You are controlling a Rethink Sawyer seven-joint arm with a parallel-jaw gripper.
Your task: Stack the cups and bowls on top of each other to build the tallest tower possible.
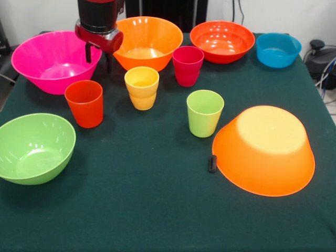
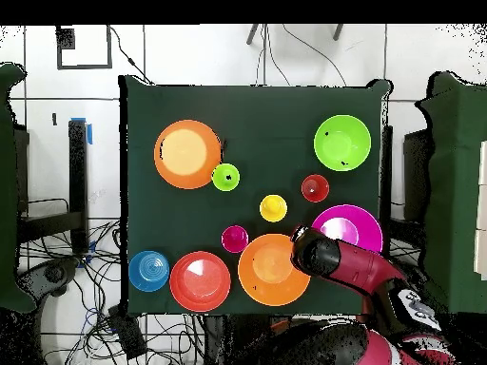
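Front view: tool (image 1: 98, 59) between two bowls

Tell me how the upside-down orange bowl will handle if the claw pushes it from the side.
The upside-down orange bowl rests on its wide rim, so it will probably slide rather than tip. It looks like thin glossy plastic, likely light and stiff. Its smooth flared wall may let the claw slip upward.

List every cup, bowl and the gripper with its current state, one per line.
pink bowl: upright, empty
upright orange bowl: empty
upside-down orange bowl: rim on cloth
red-orange bowl: upright, empty
green bowl: upright, empty
blue bowl: upright
orange-red cup: upright, unstacked
yellow cup: upright
crimson cup: upright
lime green cup: upright
gripper: holding nothing, between pink and orange bowls
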